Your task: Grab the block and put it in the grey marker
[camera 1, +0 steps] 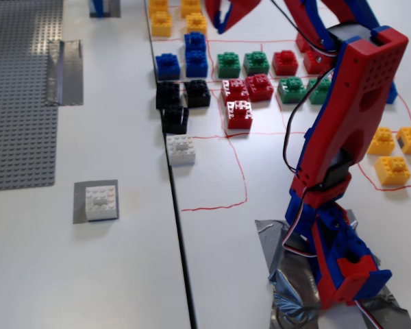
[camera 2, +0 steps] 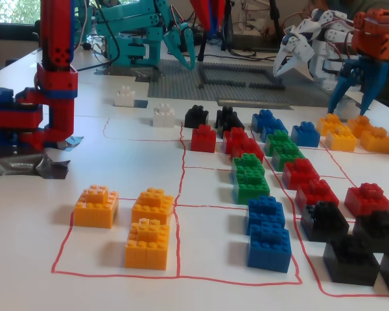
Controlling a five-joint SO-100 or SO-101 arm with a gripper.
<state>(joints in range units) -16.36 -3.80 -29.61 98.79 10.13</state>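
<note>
One white brick [camera 1: 101, 203] already sits on the grey tape square [camera 1: 82, 188], far below and to the left of the claw [camera 1: 220, 26] as a fixed view from above shows it. By the look of things the placing is done, at least for that brick. The claw hangs at the top edge of that picture, over the yellow bricks [camera 1: 162, 22], with its red fingers and dark blue tips showing. Nothing is seen between them, though how wide they stand I cannot tell. A second white brick [camera 1: 181, 149] lies well below the claw, just under the black bricks [camera 1: 174, 104], on the table [camera 1: 123, 274] beside the red pen line (it may be next, if the job covers both).

From the low fixed view, the white brick on tape [camera 2: 124, 96] shows far back with a sliver of dark tape beside it, the other white brick [camera 2: 163, 115] a little nearer. Here the claw itself cannot be picked out with confidence, so this view adds nothing on its grip.
</note>
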